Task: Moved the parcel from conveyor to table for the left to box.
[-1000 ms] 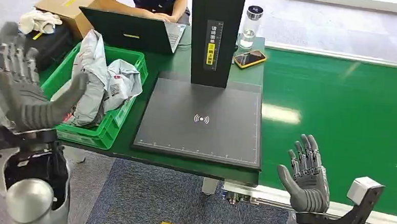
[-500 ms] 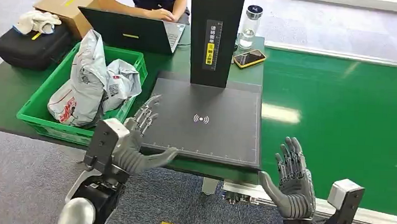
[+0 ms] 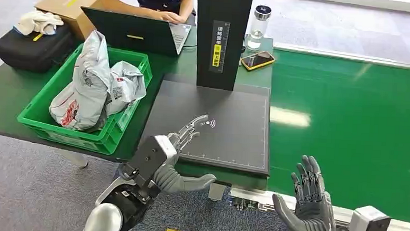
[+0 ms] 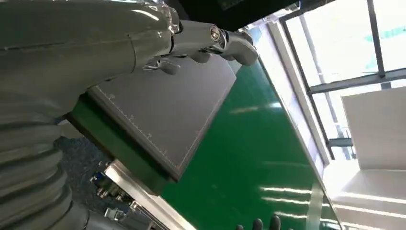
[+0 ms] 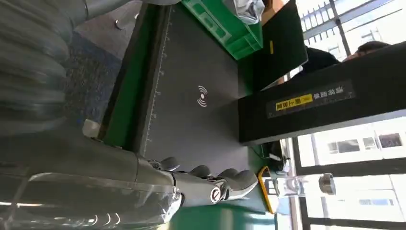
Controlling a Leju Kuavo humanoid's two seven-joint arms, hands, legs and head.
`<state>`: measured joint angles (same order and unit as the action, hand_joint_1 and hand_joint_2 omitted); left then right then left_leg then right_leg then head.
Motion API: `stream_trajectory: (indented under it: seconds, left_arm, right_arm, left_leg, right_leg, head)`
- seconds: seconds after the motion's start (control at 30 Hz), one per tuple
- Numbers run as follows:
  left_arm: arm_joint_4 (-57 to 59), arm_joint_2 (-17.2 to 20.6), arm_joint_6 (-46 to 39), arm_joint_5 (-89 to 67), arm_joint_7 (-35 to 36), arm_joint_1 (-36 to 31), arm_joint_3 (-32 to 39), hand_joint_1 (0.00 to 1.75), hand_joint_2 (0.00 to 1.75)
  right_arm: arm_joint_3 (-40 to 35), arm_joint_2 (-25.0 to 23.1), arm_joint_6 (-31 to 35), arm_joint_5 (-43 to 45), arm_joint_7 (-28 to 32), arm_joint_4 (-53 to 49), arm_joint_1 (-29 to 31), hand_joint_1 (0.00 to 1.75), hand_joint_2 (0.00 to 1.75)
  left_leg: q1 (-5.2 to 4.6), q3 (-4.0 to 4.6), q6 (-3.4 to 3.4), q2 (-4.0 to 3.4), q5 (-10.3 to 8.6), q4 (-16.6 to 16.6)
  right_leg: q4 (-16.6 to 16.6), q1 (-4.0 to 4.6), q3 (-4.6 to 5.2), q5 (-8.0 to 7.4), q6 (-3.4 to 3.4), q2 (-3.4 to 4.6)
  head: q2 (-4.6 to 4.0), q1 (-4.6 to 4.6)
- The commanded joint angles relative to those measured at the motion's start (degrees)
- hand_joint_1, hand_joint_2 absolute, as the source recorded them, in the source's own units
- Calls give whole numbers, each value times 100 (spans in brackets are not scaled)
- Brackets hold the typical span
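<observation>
Swinging from the frame's left edge to lower centre, the left hand hangs spread and empty over the scan pad, the right hand likewise open, and parcels lie in the green crate, conveyor bare.

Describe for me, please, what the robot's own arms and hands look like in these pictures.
Both arms are silver metal with rounded joints. The left hand and right hand are grey, with a thick thumb, slimmer, darker segmented fingers and a silver-grey box at each wrist. Wrist views show ribbed grey covers.

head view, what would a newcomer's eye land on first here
Probably the left hand, open with fingers stretched over the near edge of the dark scanner pad in the middle of the table. Next, the green crate of grey parcels on the left, and the bare green conveyor on the right.
</observation>
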<state>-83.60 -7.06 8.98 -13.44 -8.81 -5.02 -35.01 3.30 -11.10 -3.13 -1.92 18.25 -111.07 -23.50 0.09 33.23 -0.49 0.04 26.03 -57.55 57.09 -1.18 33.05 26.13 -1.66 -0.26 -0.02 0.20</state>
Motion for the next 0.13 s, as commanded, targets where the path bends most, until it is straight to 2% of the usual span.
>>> stream_trajectory:
  seconds: [0.03, 0.13]
  left_arm:
    - [438, 175, -151, 119, 29, -145, -119, 0, 175]
    - [348, 229, -309, 43, 62, 51, -54, 0, 175]
  right_arm:
    - [174, -184, -151, 34, -34, -26, -306, 0, 175]
    - [172, -175, -239, 99, -39, 163, -230, 0, 175]
  left_leg:
    - [4, -23, 6, 5, 1, 13]
    - [3, -21, 5, -5, 2, 12]
  right_leg:
    - [-12, 5, -24, 3, 12, -4]
    - [-11, 3, -20, 1, 9, 6]
  head:
    - [-2, 0]
    - [0, 0]
